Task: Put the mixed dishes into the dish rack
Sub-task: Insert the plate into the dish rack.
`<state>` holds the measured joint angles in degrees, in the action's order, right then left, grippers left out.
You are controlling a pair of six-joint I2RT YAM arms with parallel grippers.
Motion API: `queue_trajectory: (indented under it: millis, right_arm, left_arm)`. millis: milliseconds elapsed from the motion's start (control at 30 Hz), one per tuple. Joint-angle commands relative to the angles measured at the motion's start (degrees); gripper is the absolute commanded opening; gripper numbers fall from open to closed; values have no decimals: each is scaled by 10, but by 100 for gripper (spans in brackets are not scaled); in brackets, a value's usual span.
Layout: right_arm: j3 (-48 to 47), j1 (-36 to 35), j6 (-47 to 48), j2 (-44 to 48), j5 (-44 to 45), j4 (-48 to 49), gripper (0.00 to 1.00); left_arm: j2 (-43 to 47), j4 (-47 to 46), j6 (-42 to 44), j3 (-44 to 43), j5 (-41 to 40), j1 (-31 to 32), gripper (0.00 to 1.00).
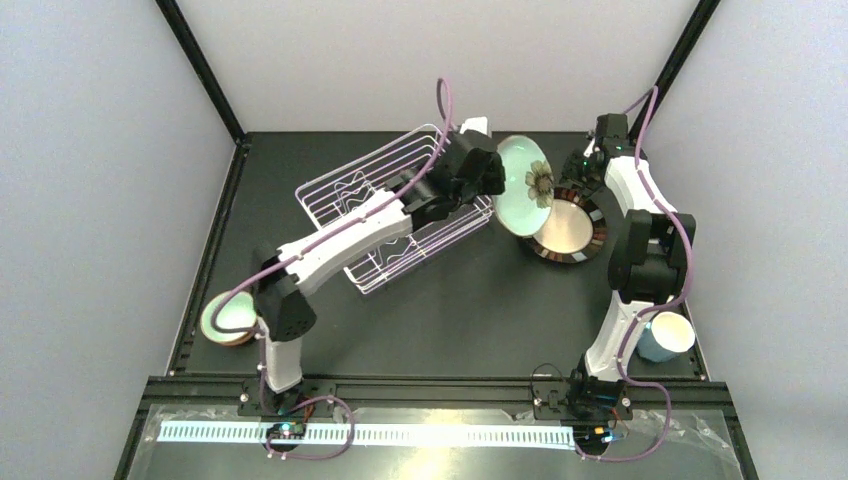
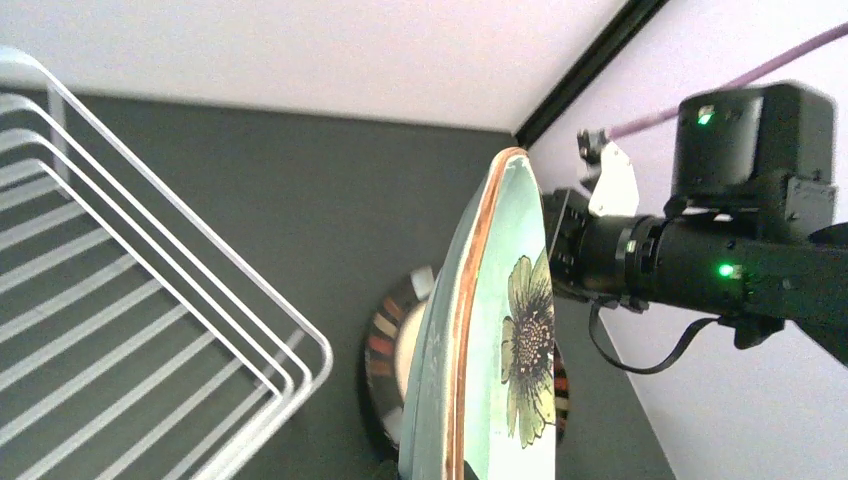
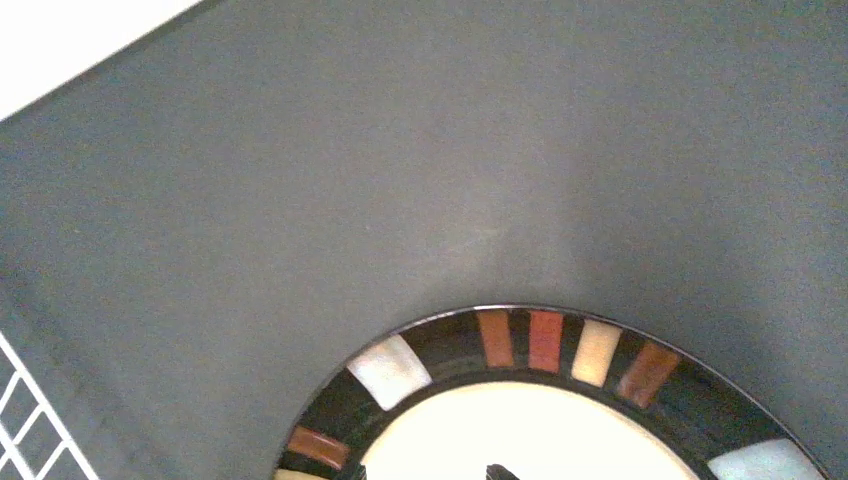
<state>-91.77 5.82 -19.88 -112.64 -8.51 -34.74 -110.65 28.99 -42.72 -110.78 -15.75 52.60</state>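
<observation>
My left gripper point(image 1: 502, 180) is shut on the near edge of the mint-green flowered plate point(image 1: 526, 185), holding it on edge in the air just right of the dish rack point(image 1: 380, 215). In the left wrist view that plate point(image 2: 520, 340) rises from the bottom edge and hides my fingers. A cream plate with a dark rim of coloured blocks point(image 1: 568, 228) lies flat on the table below it. My right gripper point(image 1: 590, 172) hangs open over the far side of that plate point(image 3: 545, 340), with nothing in it. A small bowl point(image 1: 228, 318) sits at the near left and a light blue mug point(image 1: 665, 335) at the near right.
The white wire rack's corner point(image 2: 327, 352) is close to the held plate's left side. The right arm's wrist point(image 2: 700, 260) is to the right of the flowered plate. Black frame posts and pale walls bound the dark table point(image 1: 470, 310).
</observation>
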Motion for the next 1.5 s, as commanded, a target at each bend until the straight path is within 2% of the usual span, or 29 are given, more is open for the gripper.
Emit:
queue_trajectory:
  millis: [0, 167, 367, 700, 867, 1033, 1167, 1467]
  right_arm:
    - [-30, -2, -6, 24, -17, 10, 68]
    - [-43, -2, -5, 26, -24, 15, 68]
    - [-31, -2, -14, 32, -42, 47, 68]
    - [-17, -3, -27, 18, -68, 104, 66]
    - [-17, -4, -30, 8, -73, 127, 65]
    - [-6, -9, -25, 0, -72, 160, 65]
    - [-6, -11, -17, -10, -67, 181, 64]
    - [-26, -13, -12, -30, -50, 211, 64]
  left_arm:
    - [90, -16, 132, 7, -90, -2, 1]
    - [152, -40, 240, 67, -128, -14, 1]
    - [184, -75, 348, 119, -177, -35, 1]
    - [189, -105, 414, 138, -174, -131, 1]
    - [187, -130, 474, 153, -164, -160, 1]
    - [188, -177, 529, 187, -106, -193, 1]
    - [176, -198, 544, 190, -16, -234, 1]
    - [88, -185, 598, 99, 179, -324, 1]
